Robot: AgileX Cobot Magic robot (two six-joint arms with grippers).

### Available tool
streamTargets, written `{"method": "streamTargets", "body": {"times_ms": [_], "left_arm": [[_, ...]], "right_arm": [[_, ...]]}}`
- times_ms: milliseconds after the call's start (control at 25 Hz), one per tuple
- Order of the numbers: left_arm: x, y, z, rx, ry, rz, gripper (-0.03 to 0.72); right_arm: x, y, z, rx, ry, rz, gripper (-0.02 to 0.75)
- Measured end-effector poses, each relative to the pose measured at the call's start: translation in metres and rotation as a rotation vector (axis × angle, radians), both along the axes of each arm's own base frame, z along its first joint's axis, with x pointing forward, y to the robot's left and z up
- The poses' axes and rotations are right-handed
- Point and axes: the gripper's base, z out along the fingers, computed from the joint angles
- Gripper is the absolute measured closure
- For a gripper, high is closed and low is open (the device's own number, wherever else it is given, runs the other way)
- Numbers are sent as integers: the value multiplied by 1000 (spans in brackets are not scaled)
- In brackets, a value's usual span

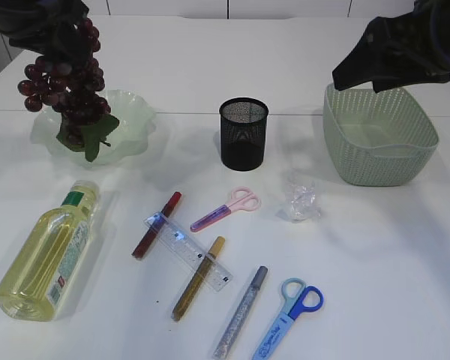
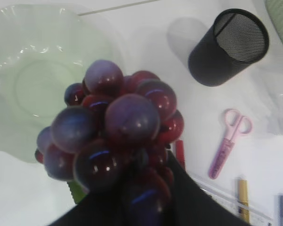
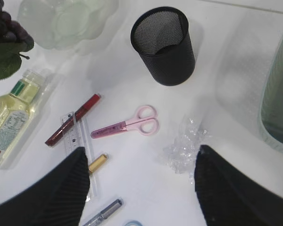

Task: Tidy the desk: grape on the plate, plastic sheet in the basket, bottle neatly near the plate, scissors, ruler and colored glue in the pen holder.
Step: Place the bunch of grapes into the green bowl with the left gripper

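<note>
Your left pincer [image 2: 132,197] holds the grapes [image 1: 66,79] aloft, closed on the bunch from above, its leaf dangling over the near rim of the pale green plate [image 1: 131,112] at the far left of the white bench [image 1: 375,247]. Your right pincer [image 3: 139,188] hangs well open and empty above the right side of the bench, its dark arm showing over the green basket [image 1: 379,139] at far right. The black mesh holder [image 1: 244,133] stands upright between plate and basket. The crumpled plastic sheet [image 1: 301,199] lies near the basket's front left. The bottle [image 1: 49,251] of yellow liquid lies on its side at the left, cap toward the plate. Pink scissors [image 1: 226,209] rest in front of the holder; blue scissors [image 1: 291,318] lie at the near edge. The clear ruler [image 1: 189,251] lies across a red glue stick [image 1: 156,225] and a gold one [image 1: 198,278], with a silver stick [image 1: 241,313] just beside the blue scissors.
</note>
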Motion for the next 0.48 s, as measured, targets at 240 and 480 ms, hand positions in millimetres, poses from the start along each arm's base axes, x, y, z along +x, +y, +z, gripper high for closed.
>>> {"method": "streamTargets", "body": {"times_ms": [240,480], "left_arm": [[32,12,-9,51,9,51,583],[57,20,-11,61,-12,92,583]], "right_arm": [[-2,-1,-2,-25,20,16,192],[-3,-1,-3,-28,29,21,192]]}}
